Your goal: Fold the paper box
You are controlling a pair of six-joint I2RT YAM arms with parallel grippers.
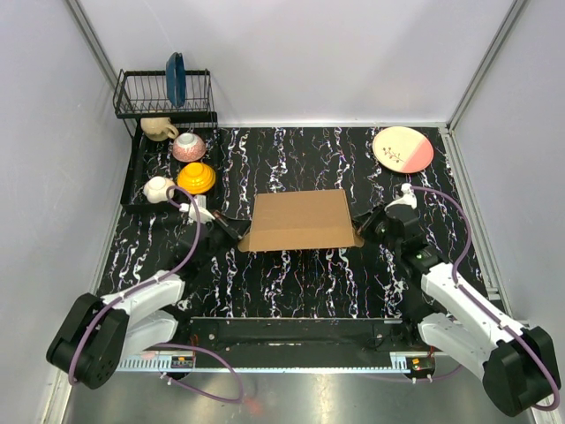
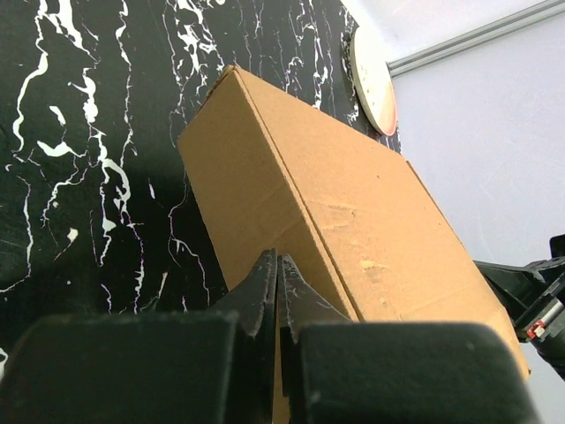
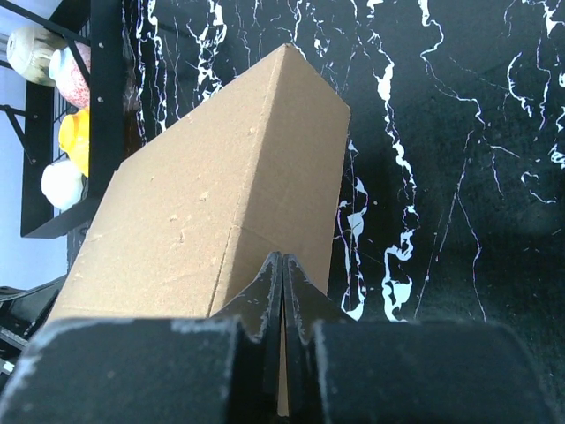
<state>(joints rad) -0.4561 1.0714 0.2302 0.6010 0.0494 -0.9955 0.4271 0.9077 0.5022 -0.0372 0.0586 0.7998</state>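
Note:
The paper box (image 1: pixel 300 219), plain brown cardboard, lies folded into a closed flat shape in the middle of the black marbled table. My left gripper (image 1: pixel 234 237) is at its near left corner and my right gripper (image 1: pixel 360 231) is at its near right corner. In the left wrist view the box (image 2: pixel 371 221) rises ahead of my left gripper (image 2: pixel 278 261), whose jaws are pressed together with a thin strip of cardboard between them. In the right wrist view the box (image 3: pixel 203 203) stands the same way, and my right gripper (image 3: pixel 282 263) is shut on a cardboard edge.
A black dish rack (image 1: pixel 163 93) with a blue plate (image 1: pixel 176 78) stands at the back left. In front of it are a beige cup (image 1: pixel 159 129), a pink bowl (image 1: pixel 188 147), a yellow bowl (image 1: pixel 195 178) and a white cup (image 1: pixel 159 188). A pink-and-cream plate (image 1: pixel 403 148) lies at the back right.

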